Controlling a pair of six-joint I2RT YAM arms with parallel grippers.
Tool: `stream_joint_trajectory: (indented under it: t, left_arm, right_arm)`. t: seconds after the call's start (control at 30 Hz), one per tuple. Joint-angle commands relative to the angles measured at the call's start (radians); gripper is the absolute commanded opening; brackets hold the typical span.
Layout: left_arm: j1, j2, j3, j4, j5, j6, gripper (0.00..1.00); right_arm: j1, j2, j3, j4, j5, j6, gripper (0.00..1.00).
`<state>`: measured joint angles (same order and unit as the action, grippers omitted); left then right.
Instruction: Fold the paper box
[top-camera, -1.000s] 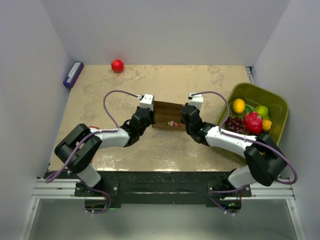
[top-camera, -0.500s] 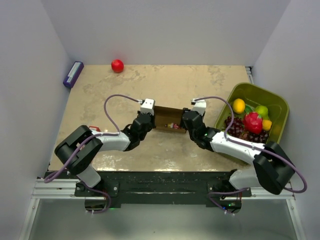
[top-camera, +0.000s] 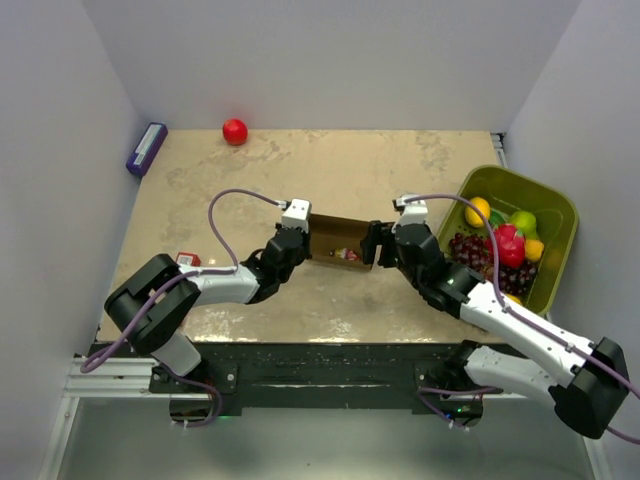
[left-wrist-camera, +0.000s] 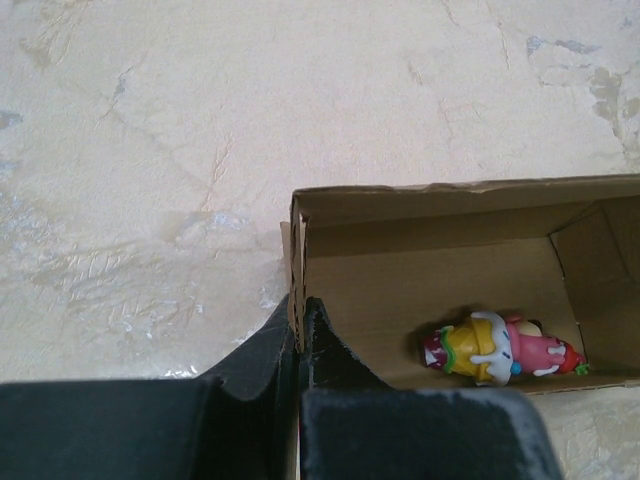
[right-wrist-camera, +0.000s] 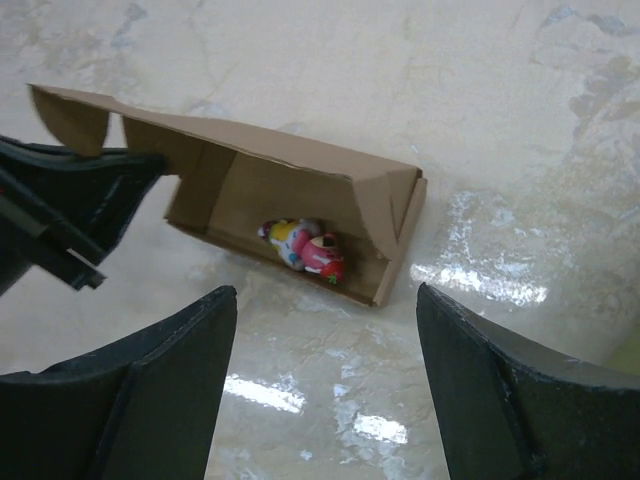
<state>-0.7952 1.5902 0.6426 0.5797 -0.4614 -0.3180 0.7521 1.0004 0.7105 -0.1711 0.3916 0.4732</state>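
Observation:
The paper box (top-camera: 335, 232) is brown cardboard, open on top, lying in the middle of the table. A small colourful toy (left-wrist-camera: 500, 347) lies inside it. My left gripper (left-wrist-camera: 298, 305) is shut on the box's left end wall, one finger inside and one outside. In the top view the left gripper (top-camera: 298, 235) sits at the box's left end. My right gripper (right-wrist-camera: 325, 292) stands open just short of the box (right-wrist-camera: 290, 190), nothing between its fingers. From above, the right gripper (top-camera: 378, 246) is at the box's right end flap.
A green bin (top-camera: 556, 203) holding fruit stands at the right edge, close to my right arm. A red ball (top-camera: 234, 131) and a small purple box (top-camera: 146, 148) lie at the back left. A red pack (top-camera: 186, 260) peeks out beside my left arm.
My right gripper has opened, let go of the box's right end and drawn back slightly. The left gripper stays shut on the left wall; the box has shifted a little nearer.

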Motion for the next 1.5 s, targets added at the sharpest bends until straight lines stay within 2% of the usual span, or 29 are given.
stream_joint_trajectory:
  t: [0.0,0.07,0.17,0.2,0.3,0.63,0.73,0.87,1.03,1.07,1.27,1.37,1.47]
  left_arm:
    - [-0.012,0.001,-0.026,-0.162,0.015,0.014,0.03]
    - [-0.013,-0.010,-0.032,-0.156,0.018,0.014,0.05]
    - [-0.015,-0.027,-0.044,-0.144,0.029,0.028,0.13]
    - [-0.015,-0.035,-0.047,-0.144,0.029,0.033,0.19]
    - [-0.016,-0.050,-0.047,-0.142,0.026,0.043,0.34]
    - [-0.021,-0.150,-0.064,-0.165,0.050,0.043,0.59]
    - [-0.021,-0.208,-0.086,-0.170,0.066,0.056,0.71]
    - [-0.021,-0.298,-0.126,-0.179,0.165,0.086,0.82]
    - [-0.021,-0.447,-0.184,-0.251,0.320,0.105,0.86]
    - [-0.021,-0.520,-0.192,-0.267,0.354,0.102,0.87]
    - [-0.016,-0.807,-0.150,-0.428,0.406,0.033,0.85]
    - [-0.009,-0.837,-0.065,-0.487,0.368,-0.024,0.82]
    - [0.037,-0.742,0.044,-0.524,0.427,-0.046,0.81]
  right_arm:
    - [0.003,-0.014,0.137,-0.142,-0.065,-0.070,0.77]
    - [0.003,0.003,0.182,-0.172,-0.066,-0.064,0.79]
    - [0.003,0.090,0.321,-0.240,-0.051,-0.059,0.73]
    - [0.003,0.113,0.398,-0.255,-0.046,-0.053,0.71]
    - [0.003,0.185,0.481,-0.254,-0.074,-0.064,0.70]
    - [0.003,0.415,0.514,-0.110,-0.097,-0.054,0.66]
    - [-0.002,0.469,0.533,-0.093,-0.109,-0.054,0.65]
    - [-0.005,0.504,0.540,-0.085,-0.122,-0.050,0.64]
    - [-0.007,0.511,0.517,-0.077,-0.122,-0.047,0.63]
    - [-0.007,0.512,0.515,-0.077,-0.120,-0.047,0.63]
    - [-0.008,0.527,0.498,-0.071,-0.119,-0.048,0.63]
    - [-0.007,0.530,0.491,-0.068,-0.125,-0.050,0.63]
    - [-0.008,0.530,0.478,-0.064,-0.132,-0.047,0.63]
